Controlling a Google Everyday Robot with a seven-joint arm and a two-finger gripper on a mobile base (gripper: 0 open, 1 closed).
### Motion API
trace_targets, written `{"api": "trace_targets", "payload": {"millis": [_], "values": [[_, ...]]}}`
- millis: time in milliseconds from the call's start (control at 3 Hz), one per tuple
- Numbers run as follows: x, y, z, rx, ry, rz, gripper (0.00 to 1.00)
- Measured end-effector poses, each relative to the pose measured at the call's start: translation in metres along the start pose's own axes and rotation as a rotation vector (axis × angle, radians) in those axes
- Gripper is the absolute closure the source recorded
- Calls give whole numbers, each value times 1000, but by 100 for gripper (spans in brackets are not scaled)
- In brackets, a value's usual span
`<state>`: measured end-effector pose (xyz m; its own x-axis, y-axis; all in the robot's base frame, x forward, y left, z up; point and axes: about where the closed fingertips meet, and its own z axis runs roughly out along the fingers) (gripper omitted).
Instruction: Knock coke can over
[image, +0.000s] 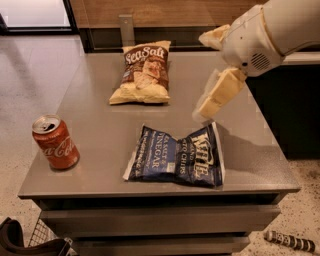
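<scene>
Pale speckled floor (35, 70) spreads to the left of a grey table (100, 125) that fills most of the view, with a wooden panel (165, 12) running along the far side behind it. Over the table's far right corner reaches the white robot arm (280, 25), coming in from the upper right. A blue chip bag (175, 157) lies flat near the front edge, a little right of the middle. A sea salt chip bag (142, 72), brown and cream, lies flat farther back, near the far edge and well apart from the blue one. The cream-coloured gripper (207, 107) hangs off the arm's end, tilted down and to the left, above the table between the two bags and just beyond the blue bag's far right corner; it is wide open. The coke can (55, 142) stands upright near the table's left front corner, its top already opened, well apart from the gripper and both bags. On the floor at the near right lies a small striped tube (290, 241), and a wire basket (42, 235) shows at the near left.
</scene>
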<state>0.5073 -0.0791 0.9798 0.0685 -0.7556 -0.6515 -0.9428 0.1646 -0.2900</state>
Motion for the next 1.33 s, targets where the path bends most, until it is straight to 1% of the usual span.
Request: {"api": "trace_targets", "payload": {"millis": [333, 667, 1000, 1333], "values": [[-30, 13, 45, -64, -231, 34, 0], [-41, 25, 66, -72, -357, 66, 0], [-57, 39, 79, -59, -434, 69, 0], [-67, 42, 87, -74, -439, 62, 0]]}}
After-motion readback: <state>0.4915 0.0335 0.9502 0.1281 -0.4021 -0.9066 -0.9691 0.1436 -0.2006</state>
